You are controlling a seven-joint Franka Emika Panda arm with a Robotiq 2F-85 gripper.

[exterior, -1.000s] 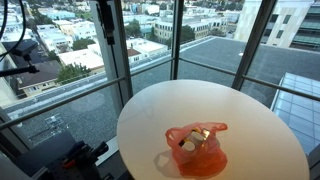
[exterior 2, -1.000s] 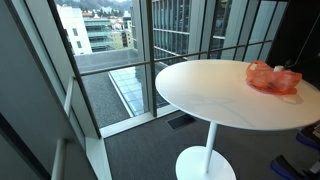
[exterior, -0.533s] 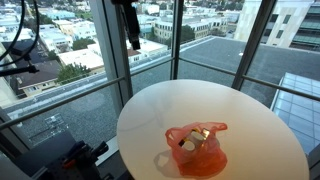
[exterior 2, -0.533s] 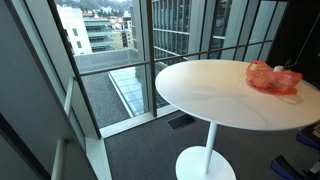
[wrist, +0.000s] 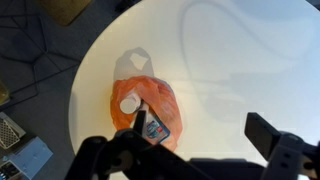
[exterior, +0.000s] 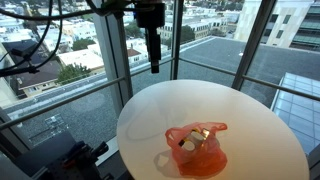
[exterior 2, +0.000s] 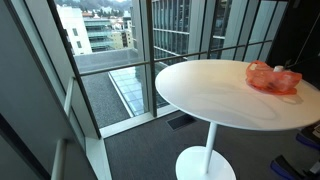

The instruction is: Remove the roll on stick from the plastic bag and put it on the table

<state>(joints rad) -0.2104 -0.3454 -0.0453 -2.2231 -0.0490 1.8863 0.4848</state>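
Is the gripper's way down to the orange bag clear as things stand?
Probably yes. The gripper hangs open high over the round table, and nothing stands between it and the plastic bag, which lies alone on the tabletop.

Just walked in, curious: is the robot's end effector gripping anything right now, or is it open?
End effector: open, holding nothing. It is up in the air, apart from the orange plastic bag on the table.
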